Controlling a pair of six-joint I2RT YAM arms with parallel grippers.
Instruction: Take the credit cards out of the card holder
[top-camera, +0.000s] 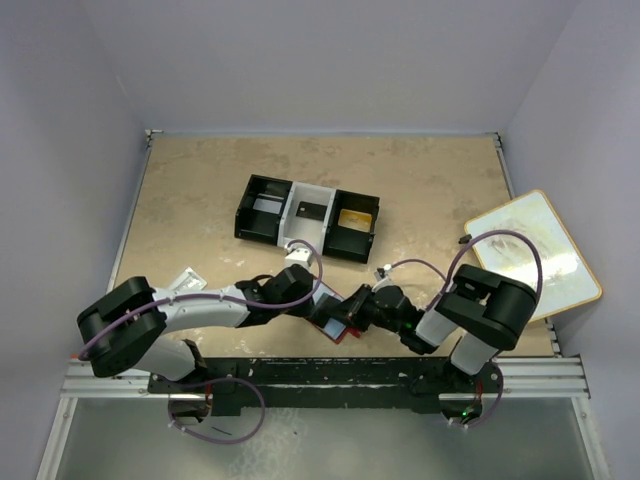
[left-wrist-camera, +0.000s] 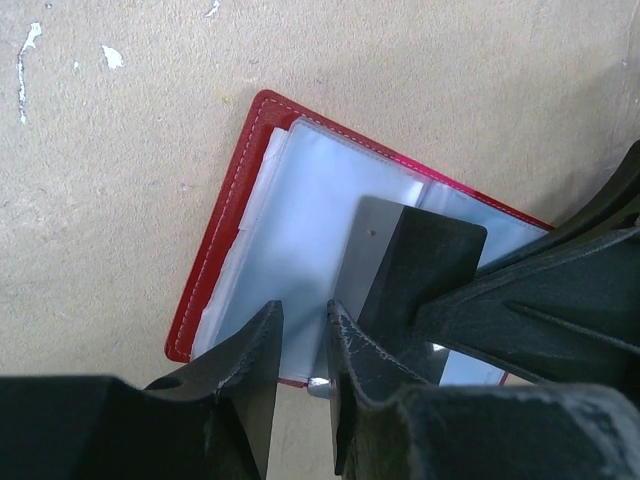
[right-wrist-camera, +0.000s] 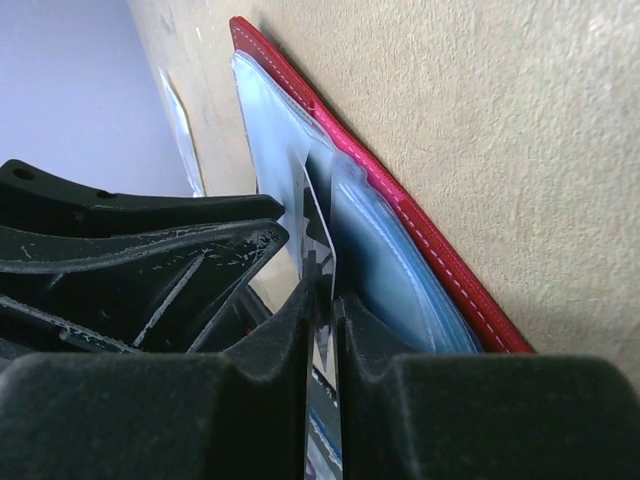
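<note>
The red card holder (left-wrist-camera: 300, 200) lies open on the table, its pale blue sleeves facing up, and shows as a red corner (top-camera: 340, 331) between the two arms. My left gripper (left-wrist-camera: 303, 308) rests its tips on the near sleeve, jaws a narrow gap apart, with nothing seen between them. A dark credit card (left-wrist-camera: 420, 250) with a grey band sticks partway out of a sleeve. My right gripper (right-wrist-camera: 322, 290) is shut on that card's edge (right-wrist-camera: 318, 225), close beside the holder's red border (right-wrist-camera: 440, 260). From above, the left gripper (top-camera: 318, 300) and right gripper (top-camera: 350, 305) nearly meet.
A black-and-white three-compartment tray (top-camera: 307, 218) stands behind the arms at mid-table. A white board with a wooden rim (top-camera: 532, 252) lies at the right edge. A clear plastic packet (top-camera: 185, 280) lies by the left arm.
</note>
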